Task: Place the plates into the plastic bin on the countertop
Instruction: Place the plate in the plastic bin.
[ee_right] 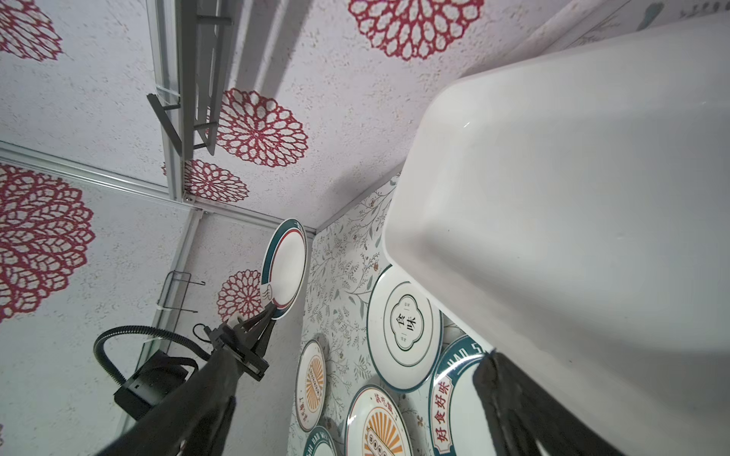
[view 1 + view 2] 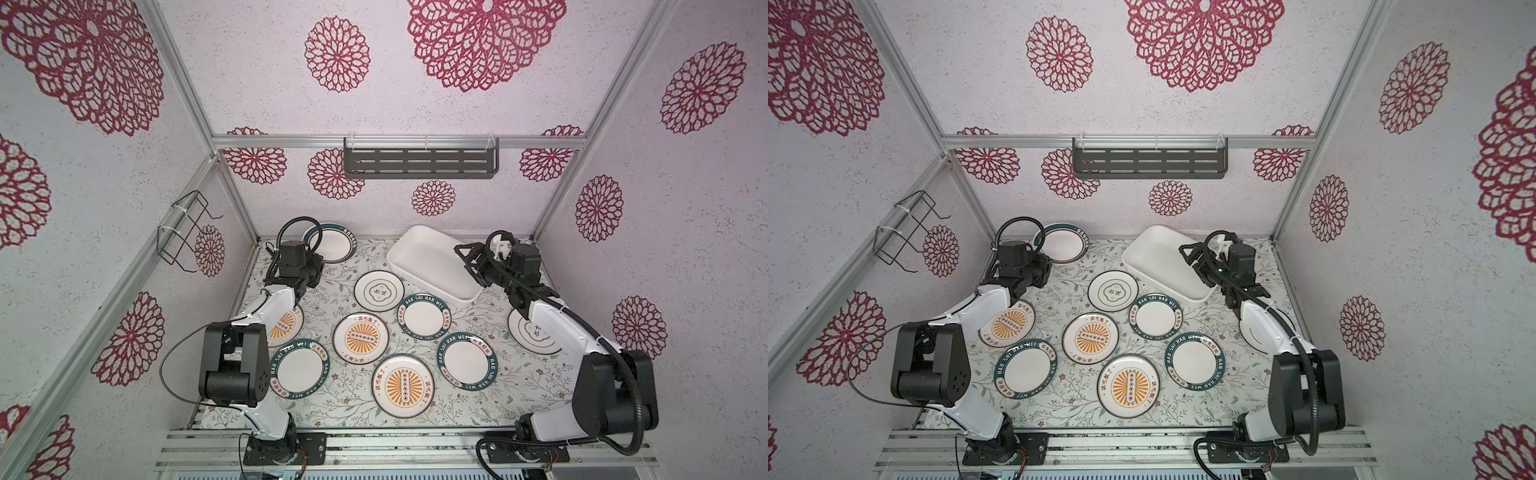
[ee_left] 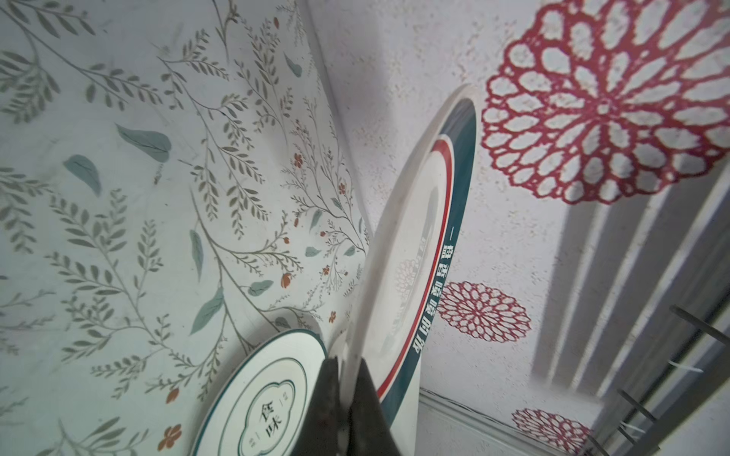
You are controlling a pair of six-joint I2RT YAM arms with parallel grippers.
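My left gripper (image 3: 347,361) is shut on the rim of a teal-rimmed plate (image 3: 414,256), which it holds tilted up at the back left corner (image 2: 330,245) (image 1: 284,268). Several more plates lie flat on the leafy countertop (image 2: 498,395), among them a clover plate (image 2: 379,291) and a sunburst plate (image 2: 360,337). The arms partly cover two of them. The white plastic bin (image 2: 424,253) (image 2: 1154,253) (image 1: 572,197) sits at the back right with nothing in it. My right gripper (image 2: 469,266) (image 2: 1196,266) hangs open over the bin's right end, holding nothing.
A dark slotted shelf (image 2: 419,162) hangs on the back wall above the bin. A black wire rack (image 2: 183,232) sticks out from the left wall. Aluminium frame posts stand at the back corners, close to the held plate and to the bin.
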